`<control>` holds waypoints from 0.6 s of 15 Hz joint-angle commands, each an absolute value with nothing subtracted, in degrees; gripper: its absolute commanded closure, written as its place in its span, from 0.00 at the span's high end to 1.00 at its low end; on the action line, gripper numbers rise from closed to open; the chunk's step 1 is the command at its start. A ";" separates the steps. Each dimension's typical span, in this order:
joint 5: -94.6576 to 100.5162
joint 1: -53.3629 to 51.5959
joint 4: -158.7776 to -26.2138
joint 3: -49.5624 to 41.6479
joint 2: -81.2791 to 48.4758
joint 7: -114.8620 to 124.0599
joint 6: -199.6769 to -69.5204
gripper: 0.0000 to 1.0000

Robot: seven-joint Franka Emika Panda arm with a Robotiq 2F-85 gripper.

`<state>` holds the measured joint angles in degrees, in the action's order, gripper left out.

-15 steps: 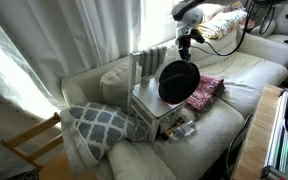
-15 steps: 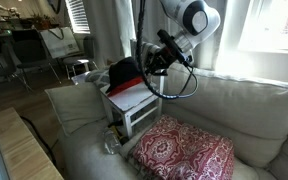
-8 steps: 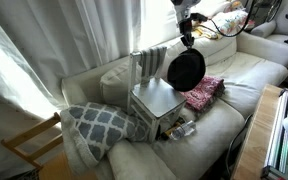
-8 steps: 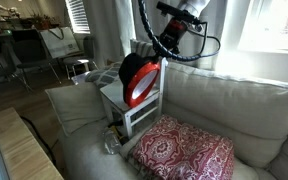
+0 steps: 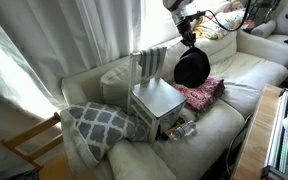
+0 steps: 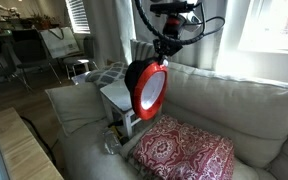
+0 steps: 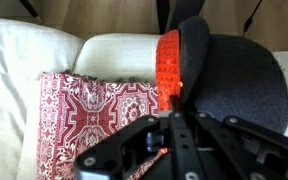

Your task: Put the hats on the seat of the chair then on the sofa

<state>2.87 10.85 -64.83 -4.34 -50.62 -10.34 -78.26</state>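
Up come the hats (image 5: 191, 68), off the chair (image 5: 156, 97) where they leaned a second ago, and now they hang clear of its seat, out past its side and higher than the seat. In this exterior view the gripper (image 5: 187, 44) is clamped on their upper edge, the dark crown facing the camera, and the patterned cloth (image 5: 203, 93) lies on the sofa (image 5: 246, 72) just beside the chair, below the hanging pair; the lattice pillow (image 5: 94, 122) sits on the chair's other side. In an exterior view from the other end, the red hat (image 6: 151, 88) faces us, on edge, a black rim showing behind it, dangling in front of the chair (image 6: 117, 97) with the jaws pinched together on the brims above. Down at the wrist view, the red brim (image 7: 169, 62) runs straight into the gripper's dark body, the black hat (image 7: 239, 85) pressed against it, and the cloth (image 7: 94, 110) spreads over cream cushions below.
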 commanded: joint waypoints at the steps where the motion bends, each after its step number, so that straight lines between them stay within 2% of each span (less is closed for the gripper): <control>1: 3.04 10.97 -64.51 -4.07 -50.80 -10.31 -78.04 0.05; 3: 3.03 11.17 -64.35 -4.10 -50.77 -10.34 -78.04 0.05; 4: 3.02 11.26 -64.29 -4.12 -50.77 -10.34 -78.04 0.01; 9: 13.20 8.45 -64.13 -8.70 -51.95 -5.02 -89.09 0.01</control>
<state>8.55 9.96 -64.51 -6.41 -50.63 -7.80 -84.45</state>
